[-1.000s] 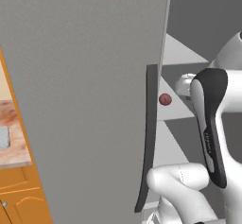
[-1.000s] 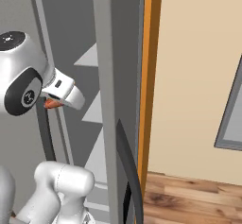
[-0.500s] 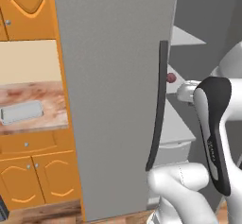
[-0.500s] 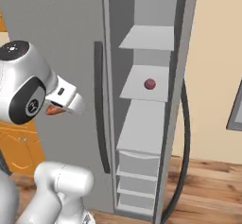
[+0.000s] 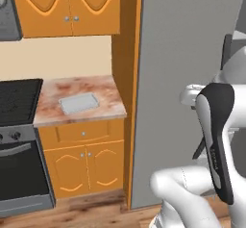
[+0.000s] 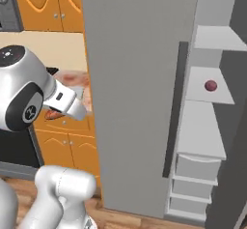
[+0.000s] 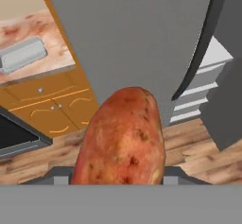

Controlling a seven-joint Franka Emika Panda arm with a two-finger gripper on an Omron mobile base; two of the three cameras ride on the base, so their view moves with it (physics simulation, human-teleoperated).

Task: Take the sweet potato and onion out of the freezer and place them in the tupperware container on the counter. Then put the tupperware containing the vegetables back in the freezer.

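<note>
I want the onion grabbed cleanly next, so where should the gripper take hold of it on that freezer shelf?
The onion sits alone on a pale shelf of the open freezer. It looks round, so no side seems better: probably close the fingers across its widest middle, coming in from the open front, level with the shelf.

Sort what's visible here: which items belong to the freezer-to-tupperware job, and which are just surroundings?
Job items: sweet potato held in the end effector; onion on a freezer shelf; tupperware container on the counter.

Surroundings: stove, upper cabinets, wood floor.
</note>
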